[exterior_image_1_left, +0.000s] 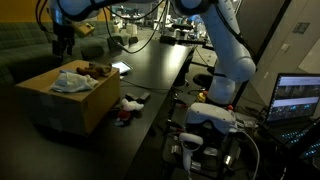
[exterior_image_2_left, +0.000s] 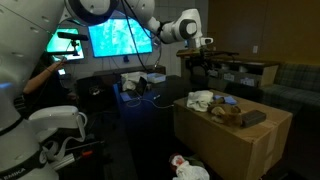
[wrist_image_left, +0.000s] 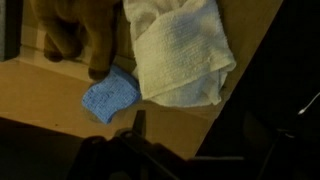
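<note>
Your gripper (exterior_image_1_left: 63, 44) hangs above the cardboard box (exterior_image_1_left: 72, 110) at the table (exterior_image_1_left: 160, 65) edge. White towel (wrist_image_left: 180, 55) and blue sponge (wrist_image_left: 108, 98) lie ungrasped. Jaws: open.

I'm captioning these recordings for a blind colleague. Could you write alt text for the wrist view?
Seen from above, a white towel lies on brown cardboard, beside a small blue sponge and a brown plush toy. The dark gripper shows dimly at the bottom edge, its jaws open.
</note>
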